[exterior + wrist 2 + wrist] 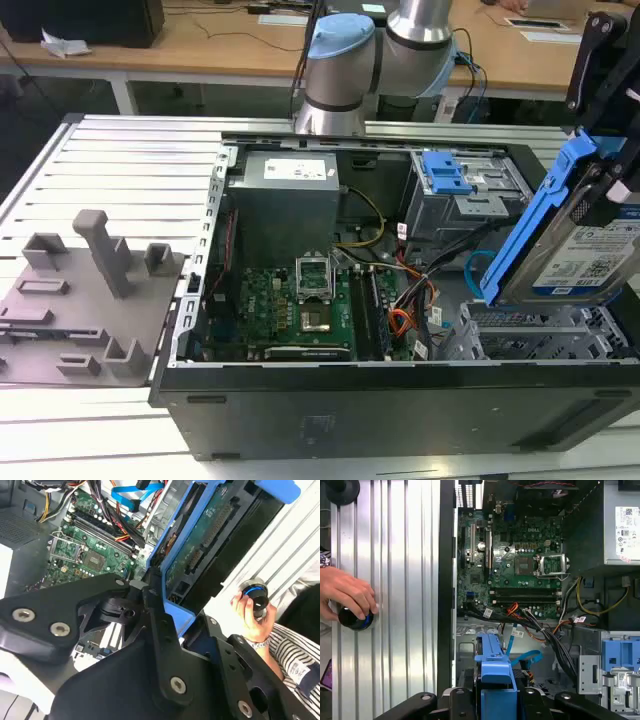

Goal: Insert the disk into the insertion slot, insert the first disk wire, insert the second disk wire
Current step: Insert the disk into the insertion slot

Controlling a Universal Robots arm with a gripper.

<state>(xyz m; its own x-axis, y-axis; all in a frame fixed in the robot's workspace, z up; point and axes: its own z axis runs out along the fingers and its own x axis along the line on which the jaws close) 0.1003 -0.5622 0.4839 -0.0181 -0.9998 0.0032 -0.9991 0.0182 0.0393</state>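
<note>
In the exterior view the gripper [600, 125] is at 2 o'clock, above the open case [330, 400]. It grips the top of the disk [585, 255], which sits in a blue carrier [535, 215]. The disk hangs at 3 o'clock, tilted, with its top leaning toward the exterior view's right. The slot [530, 335] lies at 6 o'clock from the disk, and the disk's lower end meets the line of its top rim. I cannot tell whether the two touch. The second wire [477, 268] loops at 9 o'clock from the disk, just beside the carrier's edge. The tall cage [465, 190] stands at 10 o'clock from the disk. The motherboard [300, 310] fills the case floor at the centre. The arm's base [340, 70] is at 12 o'clock and a grey fixture [90, 300] lies at 9 o'clock.

In the second wrist view the black fingers [152, 612] are closed on the carrier's rim, and the disk's green underside faces the camera. The disk runs straight out from between the fingers toward the case. The second wire is beyond it, beside the motherboard. A hand [250, 612] holds a black knob [255, 592] on the ribbed table [280, 555], next to a striped sleeve [295, 655].

In the first wrist view the carrier stands edge-on between the two fingers, pinched from both sides. The second wire curls just to the right of its far part. A bundle [540, 625] of dark and red wires lies between that loop and the motherboard. The hand rests on the knob, well apart from the case.
</note>
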